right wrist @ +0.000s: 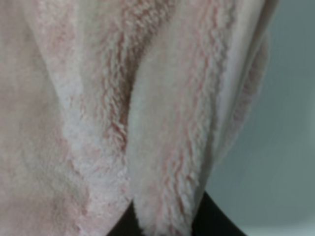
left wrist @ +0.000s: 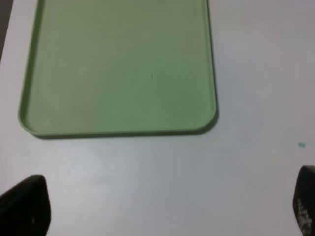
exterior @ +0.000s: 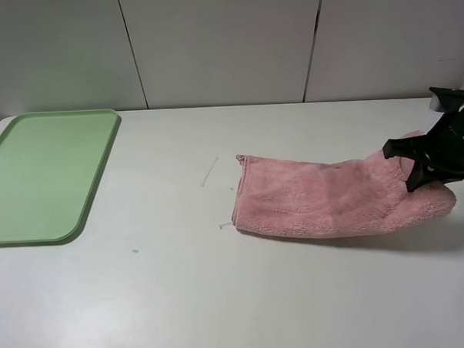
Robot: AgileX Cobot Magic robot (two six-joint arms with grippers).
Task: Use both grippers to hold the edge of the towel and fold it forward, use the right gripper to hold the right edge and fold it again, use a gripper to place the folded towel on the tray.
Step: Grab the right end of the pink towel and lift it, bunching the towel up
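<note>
The pink towel (exterior: 325, 197) lies folded as a long band right of the table's middle. Its right end is lifted off the surface and curls up into my right gripper (exterior: 417, 173), which is shut on the edge of the towel. In the right wrist view the fluffy towel (right wrist: 147, 98) fills the picture, pinched between black fingertips (right wrist: 216, 221). The light-green tray (exterior: 43, 174) sits at the far left with nothing on it. My left gripper (left wrist: 165, 206) is open over bare table just in front of the tray (left wrist: 118, 64); it is outside the exterior high view.
A small teal speck (exterior: 135, 251) and a thin pale line (exterior: 209, 172) mark the white table between tray and towel. White wall panels stand behind the table's far edge. The towel's right end is close to the table's right side.
</note>
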